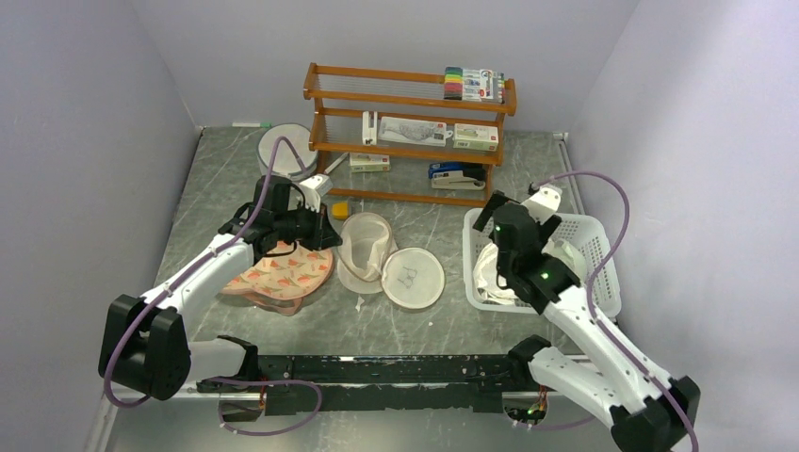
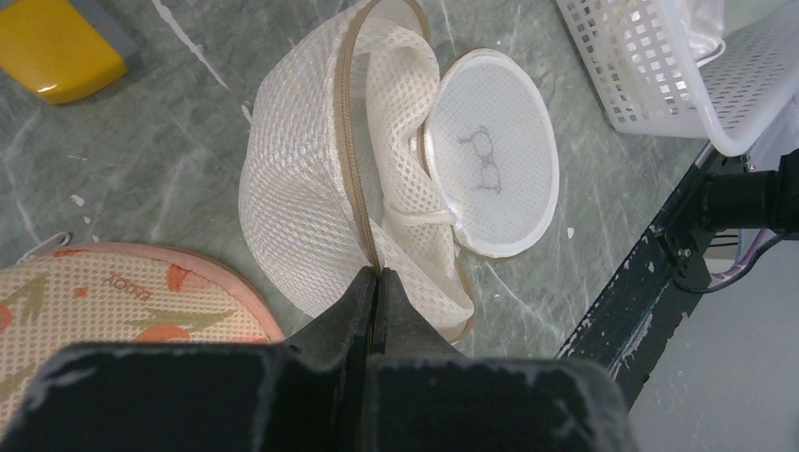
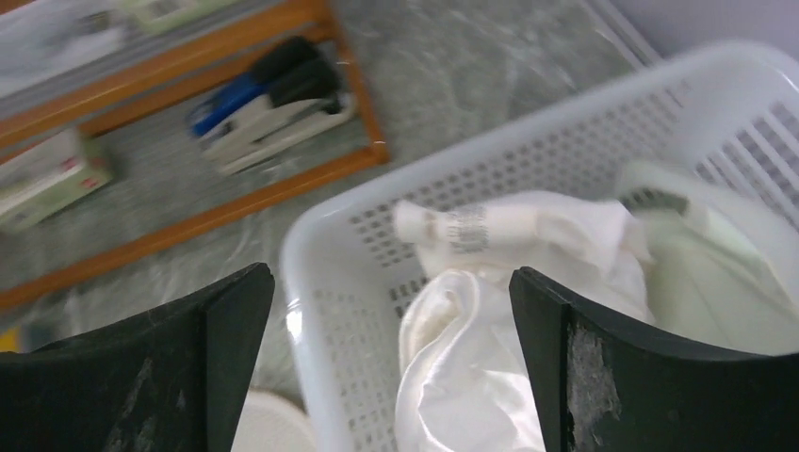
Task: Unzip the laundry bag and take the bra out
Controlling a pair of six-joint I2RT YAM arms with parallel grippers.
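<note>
The laundry bag lies open mid-table: its domed mesh half (image 1: 366, 247) stands up and its flat disc (image 1: 413, 278) with the glasses-like mark lies beside it. In the left wrist view the dome (image 2: 301, 188) and the disc (image 2: 490, 174) show close up. My left gripper (image 1: 325, 231) is shut on the bag's tan zipper rim (image 2: 350, 141), pinched at the fingertips (image 2: 377, 275). My right gripper (image 1: 495, 264) is open and empty (image 3: 391, 282) over the white basket (image 1: 589, 240). A white satin garment (image 3: 471, 367), seemingly the bra, lies in the basket (image 3: 325, 245).
A peach carrot-print case (image 1: 283, 273) lies under my left arm and shows in the left wrist view (image 2: 94, 301). A yellow block (image 1: 339, 209) and a wooden shelf (image 1: 410, 132) with boxes stand behind. A round white container (image 1: 283, 151) is at the back left.
</note>
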